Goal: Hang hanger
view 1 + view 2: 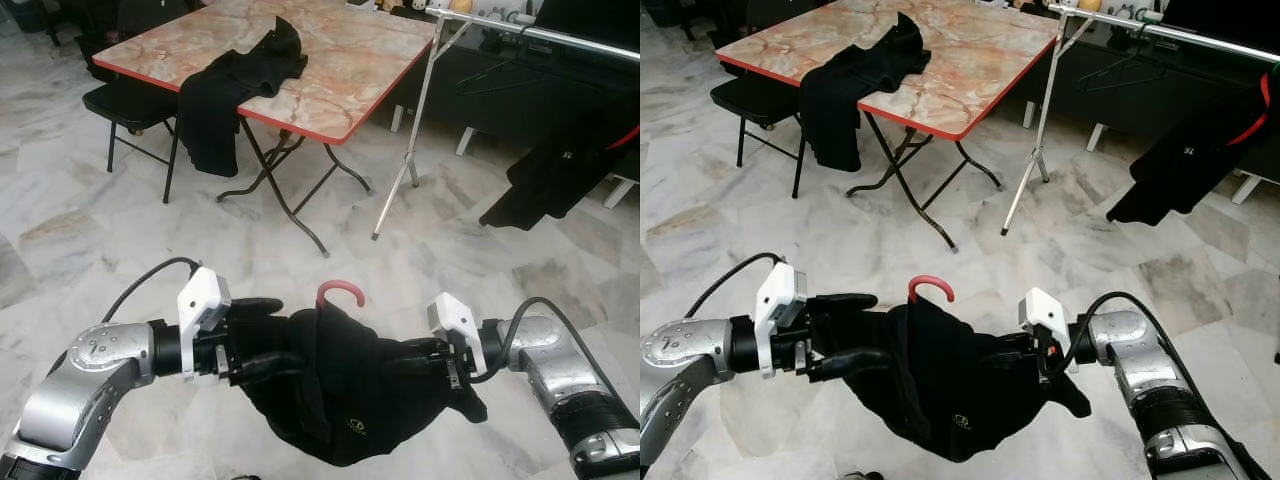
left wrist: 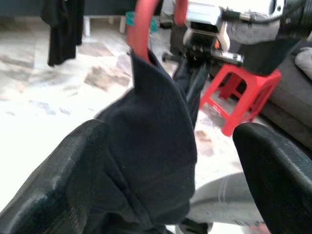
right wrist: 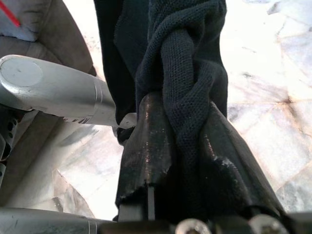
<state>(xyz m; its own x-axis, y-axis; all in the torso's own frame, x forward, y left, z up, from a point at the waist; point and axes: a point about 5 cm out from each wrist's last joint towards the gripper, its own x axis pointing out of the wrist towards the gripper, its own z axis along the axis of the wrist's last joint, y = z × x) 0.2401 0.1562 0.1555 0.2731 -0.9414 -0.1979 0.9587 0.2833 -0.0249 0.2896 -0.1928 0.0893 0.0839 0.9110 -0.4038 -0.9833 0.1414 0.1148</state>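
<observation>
A black garment (image 1: 340, 390) on a red hanger, whose hook (image 1: 340, 290) sticks up, hangs between my two grippers low over the floor. My left gripper (image 1: 262, 335) is open at the garment's left end. In the left wrist view one finger (image 2: 63, 170) touches the cloth and the other (image 2: 278, 170) stands apart from it. My right gripper (image 1: 440, 362) is shut on the garment's right end, and the right wrist view shows twisted black cloth (image 3: 187, 73) pinched between its fingers. A silver clothes rail (image 1: 560, 38) stands at the far right.
On the rail hang another black garment (image 1: 560, 170) and a bare black hanger (image 1: 500, 72). A folding table (image 1: 340, 70) with black clothes (image 1: 235, 90) draped over its edge stands ahead on the left, a black chair (image 1: 125, 100) beside it. Marble floor lies between.
</observation>
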